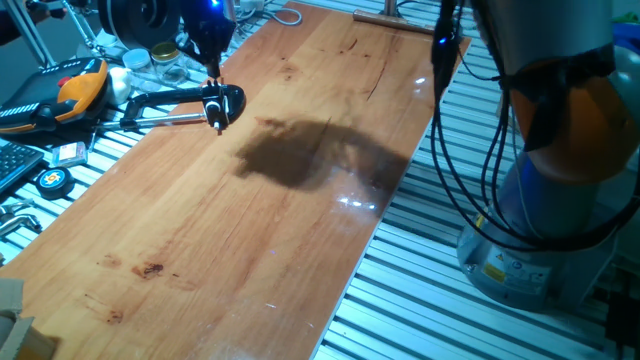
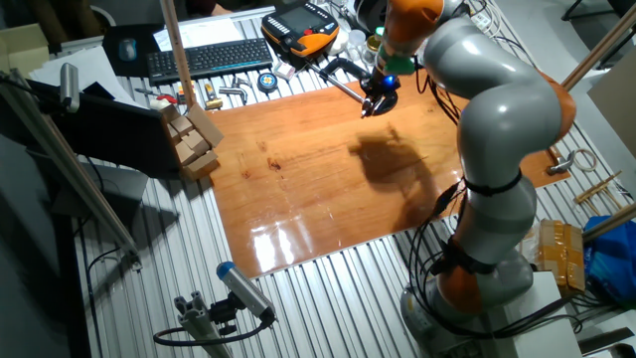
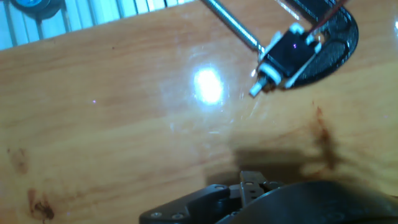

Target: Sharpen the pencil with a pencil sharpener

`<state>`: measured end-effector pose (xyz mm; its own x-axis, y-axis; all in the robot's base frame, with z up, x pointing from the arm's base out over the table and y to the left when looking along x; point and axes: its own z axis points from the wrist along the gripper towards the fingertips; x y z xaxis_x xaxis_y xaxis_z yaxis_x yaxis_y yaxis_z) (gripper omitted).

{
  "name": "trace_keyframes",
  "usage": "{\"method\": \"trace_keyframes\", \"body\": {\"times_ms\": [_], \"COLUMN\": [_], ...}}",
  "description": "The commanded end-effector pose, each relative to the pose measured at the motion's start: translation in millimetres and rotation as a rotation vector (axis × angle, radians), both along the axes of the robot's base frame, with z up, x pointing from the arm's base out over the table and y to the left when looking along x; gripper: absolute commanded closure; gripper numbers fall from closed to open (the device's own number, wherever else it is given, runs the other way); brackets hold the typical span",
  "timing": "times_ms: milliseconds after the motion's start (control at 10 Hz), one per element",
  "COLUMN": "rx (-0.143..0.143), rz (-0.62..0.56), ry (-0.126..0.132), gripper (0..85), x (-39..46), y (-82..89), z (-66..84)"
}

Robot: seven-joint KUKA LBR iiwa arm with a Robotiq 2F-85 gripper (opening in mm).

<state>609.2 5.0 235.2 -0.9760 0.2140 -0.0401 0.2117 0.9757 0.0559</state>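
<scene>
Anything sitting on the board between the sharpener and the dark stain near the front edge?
No. In one fixed view the wooden board is bare from the pencil sharpener to the dark stain; only the arm's shadow falls nearby.

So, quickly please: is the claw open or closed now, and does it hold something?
Claw: cannot be told if open or closed; it hovers above the pencil sharpener, a held pencil cannot be made out.

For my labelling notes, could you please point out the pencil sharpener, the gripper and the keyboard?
pencil sharpener (image 1: pixel 226 102): one fixed view, on its rounded black body.
gripper (image 1: pixel 213 68): one fixed view, at its fingertips above the sharpener.
keyboard (image 2: pixel 204 58): the other fixed view, mid-keys.
</scene>
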Motion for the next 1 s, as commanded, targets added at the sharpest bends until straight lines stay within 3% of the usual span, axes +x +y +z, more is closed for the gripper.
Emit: {"method": "trace_keyframes", "body": {"times_ms": [0, 200, 600, 800, 900], "rx": [0.000, -0.004, -0.006, -0.012, -0.035], "rz": [-0.004, -0.006, 0.017, 0.037, 0.069], "ry": [-0.004, -0.010, -0.011, 0.011, 0.007], "gripper": [85.0, 85.0, 85.0, 85.0, 85.0], "x": [-6.1, -17.7, -29.2, -32.2, -35.0], "y": [2.6, 5.1, 3.2, 5.1, 5.2], "z": [-0.4, -0.2, -2.4, -2.2, 0.0]}}
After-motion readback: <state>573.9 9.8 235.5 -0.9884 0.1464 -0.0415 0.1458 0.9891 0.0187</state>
